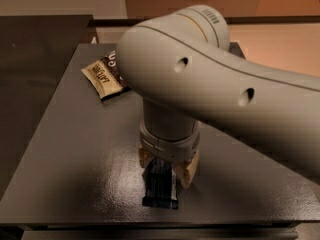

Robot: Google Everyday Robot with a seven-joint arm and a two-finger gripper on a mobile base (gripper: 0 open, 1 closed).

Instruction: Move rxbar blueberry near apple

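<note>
The rxbar blueberry [160,186] is a flat dark wrapper lying on the dark grey table [75,154] near its front edge. My gripper [165,168] points straight down over the bar's far end. Its tan fingers [189,170] stand on either side of the bar and are still closing, not yet clamping it. The bar's near end sticks out toward the front edge. The apple does not show; my large pale arm [210,84] covers the right and back of the table.
A crinkled brown-and-cream snack bag [104,75] lies at the back left of the table, partly behind my arm. A second dark surface [35,44] adjoins on the left. The table's front edge runs just below the bar.
</note>
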